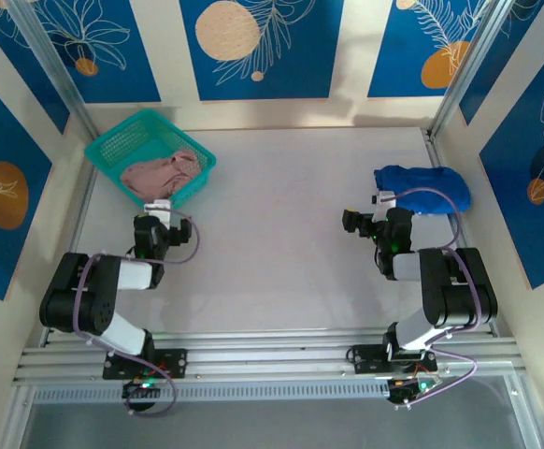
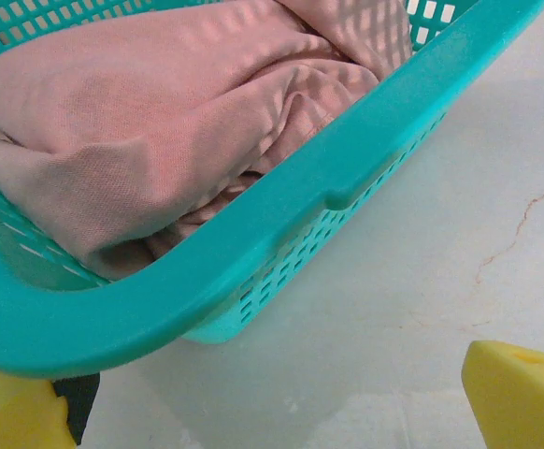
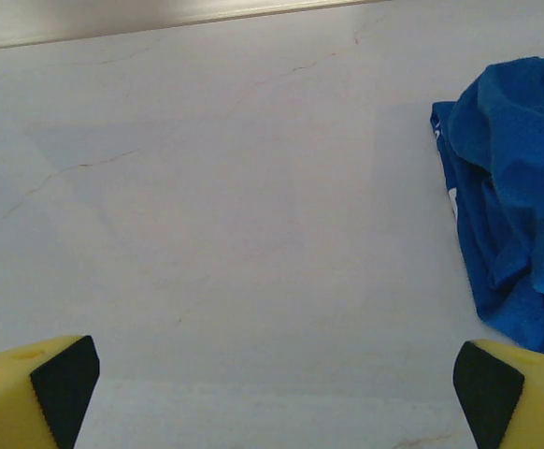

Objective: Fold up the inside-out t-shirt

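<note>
Now your t-shirt (image 2: pixel 160 122) lies bunched inside the basket (image 2: pixel 253 234), just beyond your left gripper (image 2: pixel 272 402), which hangs spread and empty at the basket's near wall. Your right gripper (image 3: pixel 272 393), well apart from the basket, is spread too. You have one t-shirt, one basket, one blue cloth (image 3: pixel 515 206).

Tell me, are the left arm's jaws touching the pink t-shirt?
Apart. In the left wrist view the jaws' yellow fingertips sit over bare table, outside the teal basket, while the pink t-shirt lies inside.
</note>
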Controlling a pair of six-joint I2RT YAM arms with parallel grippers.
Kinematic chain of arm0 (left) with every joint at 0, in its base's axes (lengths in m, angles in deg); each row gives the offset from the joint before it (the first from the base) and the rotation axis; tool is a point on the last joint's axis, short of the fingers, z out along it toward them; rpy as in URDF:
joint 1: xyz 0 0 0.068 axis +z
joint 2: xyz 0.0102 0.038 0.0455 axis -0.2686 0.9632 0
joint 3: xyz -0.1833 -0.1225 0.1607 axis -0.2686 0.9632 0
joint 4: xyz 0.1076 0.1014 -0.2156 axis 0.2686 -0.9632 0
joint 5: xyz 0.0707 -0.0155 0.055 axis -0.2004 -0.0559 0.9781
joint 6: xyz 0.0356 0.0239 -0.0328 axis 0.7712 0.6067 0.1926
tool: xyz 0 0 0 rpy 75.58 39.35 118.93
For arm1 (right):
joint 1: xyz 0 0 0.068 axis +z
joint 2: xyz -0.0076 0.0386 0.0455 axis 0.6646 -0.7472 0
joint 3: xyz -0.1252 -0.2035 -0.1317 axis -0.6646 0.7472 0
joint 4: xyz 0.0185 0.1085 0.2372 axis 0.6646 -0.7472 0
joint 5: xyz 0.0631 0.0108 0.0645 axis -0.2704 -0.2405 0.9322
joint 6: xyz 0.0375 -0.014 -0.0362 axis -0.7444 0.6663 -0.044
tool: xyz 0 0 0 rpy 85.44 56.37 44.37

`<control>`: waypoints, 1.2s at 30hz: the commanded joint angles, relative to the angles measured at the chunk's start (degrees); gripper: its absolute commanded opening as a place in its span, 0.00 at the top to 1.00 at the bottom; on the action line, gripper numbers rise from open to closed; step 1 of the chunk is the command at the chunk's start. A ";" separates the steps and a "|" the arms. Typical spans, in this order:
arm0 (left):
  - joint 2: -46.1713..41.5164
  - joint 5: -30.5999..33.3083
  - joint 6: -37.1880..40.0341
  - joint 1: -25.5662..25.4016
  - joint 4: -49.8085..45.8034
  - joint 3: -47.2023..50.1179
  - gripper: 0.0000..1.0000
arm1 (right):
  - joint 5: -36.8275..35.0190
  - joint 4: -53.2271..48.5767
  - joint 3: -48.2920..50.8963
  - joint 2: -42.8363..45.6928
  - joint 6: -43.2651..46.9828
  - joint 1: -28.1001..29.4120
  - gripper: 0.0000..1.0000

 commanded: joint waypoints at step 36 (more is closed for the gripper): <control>-28.08 7.02 -21.30 1.76 -42.67 -10.88 0.00 | -3.20 -33.20 -10.17 28.37 -16.20 5.34 0.04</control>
